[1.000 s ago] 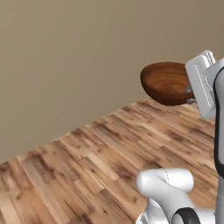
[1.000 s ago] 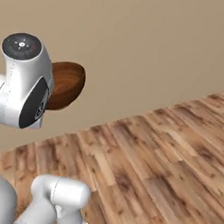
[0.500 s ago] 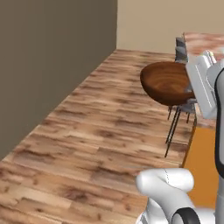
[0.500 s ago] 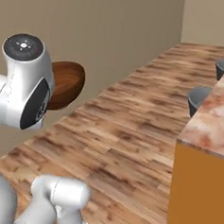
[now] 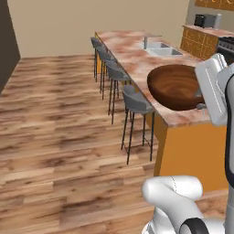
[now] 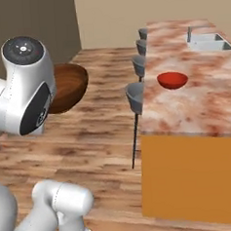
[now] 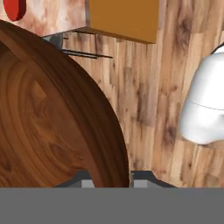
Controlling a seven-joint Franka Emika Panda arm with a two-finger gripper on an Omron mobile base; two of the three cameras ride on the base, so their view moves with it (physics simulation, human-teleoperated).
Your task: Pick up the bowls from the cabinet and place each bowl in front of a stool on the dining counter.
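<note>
Base has swung round to the worktop [image 6: 194,97], jaws clamped on the brown bowl [image 5: 176,87]; red bowl [image 6: 172,79] seems placed, so set yours before another stool [image 5: 135,103].

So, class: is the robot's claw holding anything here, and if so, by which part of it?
Yes. The claw is shut on the brown wooden bowl, pinching its rim with one fingertip on each side of the wall.

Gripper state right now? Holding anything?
Gripper: closed on the rim of the brown wooden bowl, carried in the air beside the dining counter.
</note>
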